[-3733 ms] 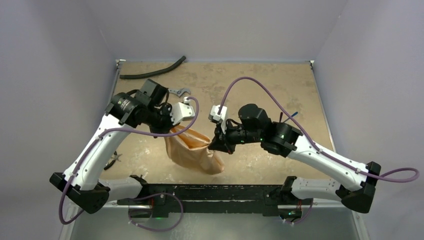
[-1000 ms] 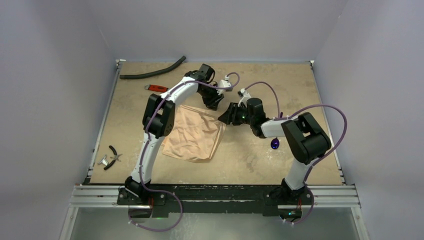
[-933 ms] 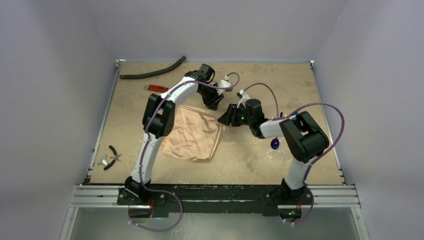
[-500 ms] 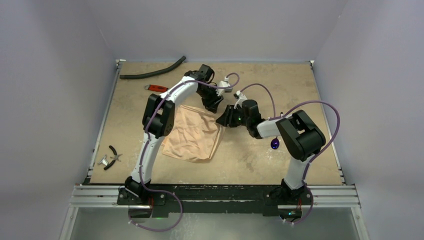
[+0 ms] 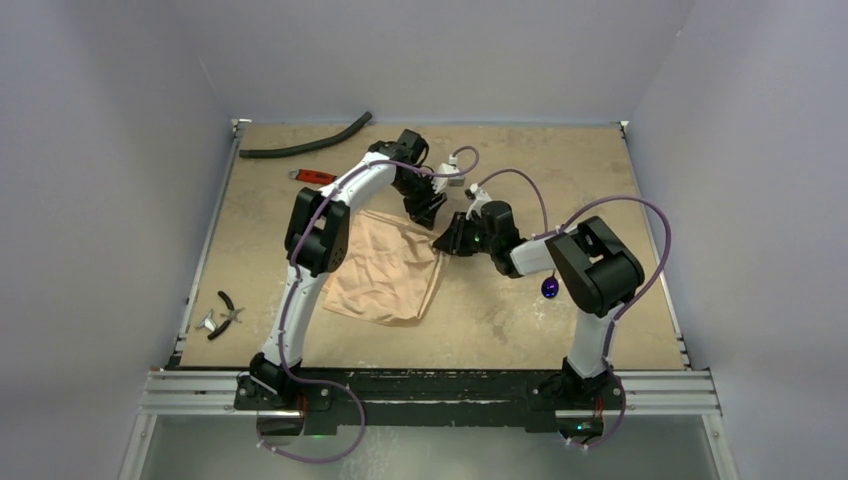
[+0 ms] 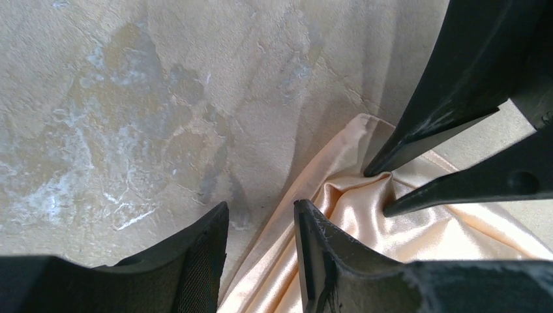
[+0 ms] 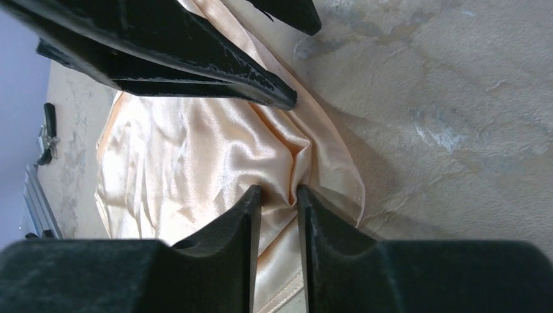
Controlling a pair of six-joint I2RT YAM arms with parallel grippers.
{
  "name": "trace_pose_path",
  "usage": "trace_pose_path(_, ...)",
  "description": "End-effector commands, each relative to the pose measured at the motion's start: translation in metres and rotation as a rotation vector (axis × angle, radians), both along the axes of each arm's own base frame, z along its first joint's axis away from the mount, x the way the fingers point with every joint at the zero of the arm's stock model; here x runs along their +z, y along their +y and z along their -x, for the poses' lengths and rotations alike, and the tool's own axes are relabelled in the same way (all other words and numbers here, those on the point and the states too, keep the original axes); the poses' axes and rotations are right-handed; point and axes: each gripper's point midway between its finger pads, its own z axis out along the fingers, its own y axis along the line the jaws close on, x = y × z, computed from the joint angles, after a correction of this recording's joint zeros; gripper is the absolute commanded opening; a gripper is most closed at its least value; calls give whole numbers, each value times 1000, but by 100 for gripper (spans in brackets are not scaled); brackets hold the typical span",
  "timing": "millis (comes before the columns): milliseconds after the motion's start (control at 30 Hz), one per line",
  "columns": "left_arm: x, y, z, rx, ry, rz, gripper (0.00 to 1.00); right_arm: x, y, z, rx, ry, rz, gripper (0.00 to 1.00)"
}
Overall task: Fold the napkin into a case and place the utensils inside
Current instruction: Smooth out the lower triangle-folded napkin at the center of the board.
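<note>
The peach-orange napkin [image 5: 385,275] lies spread flat on the table, left of centre. At its far right corner my right gripper [image 5: 445,243] is low on the cloth. In the right wrist view the right gripper [image 7: 279,195] pinches a raised fold of the napkin [image 7: 182,150]. Just behind that corner my left gripper [image 5: 430,212] is open. In the left wrist view the left gripper [image 6: 261,215] straddles the edge of the napkin [image 6: 352,215] without gripping it, facing the right gripper's fingers [image 6: 443,124]. The purple spoon [image 5: 550,288] lies under the right arm. The fork is hidden.
A curved black hose [image 5: 305,140] lies at the far left edge, with a red-handled wrench [image 5: 315,177] just in front of it. Black pliers [image 5: 225,312] lie near the left rail. The right arm's elbow [image 5: 595,265] rises right of the napkin.
The napkin, earlier held up between both grippers, now lies flat. Over the last second the right gripper slid left onto the corner and narrowed on a fold; the left gripper opened slightly.
</note>
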Motion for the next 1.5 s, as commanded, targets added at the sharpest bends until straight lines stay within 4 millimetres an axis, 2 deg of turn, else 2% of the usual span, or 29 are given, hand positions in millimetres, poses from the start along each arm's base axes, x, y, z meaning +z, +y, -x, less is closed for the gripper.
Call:
trace_pose_path(0, 44, -8, -24, 19, -88, 103, 41, 14, 10, -8, 24, -57, -31, 26)
trace_pose_path(133, 60, -4, -31, 28, -104, 126, 42, 15, 11, -7, 36, -59, -38, 21)
trace_pose_path(233, 63, -4, -21, -1, -84, 138, 43, 17, 12, -6, 41, -62, -44, 19)
trace_pose_path(433, 29, 6, 0, -65, -23, 73, 44, 21, 13, -4, 49, -69, -51, 15)
trace_pose_path(533, 14, 9, -4, -55, -29, 46, 42, 24, 14, -4, 53, -75, -56, 14)
trace_pose_path(700, 5, 10, -17, -21, -78, 28, 40, 31, 15, -4, 61, -87, -64, 9)
trace_pose_path(933, -13, 17, -16, -39, -111, -52, 37, 43, 16, 2, 84, -94, -93, 2)
trace_pose_path(1267, -17, 34, 9, -138, -126, -102, 35, 47, 4, -10, 53, -107, -91, 0)
trace_pose_path(1467, -18, 40, 14, -176, -145, -121, 33, 51, -13, -26, 9, -125, -92, 0)
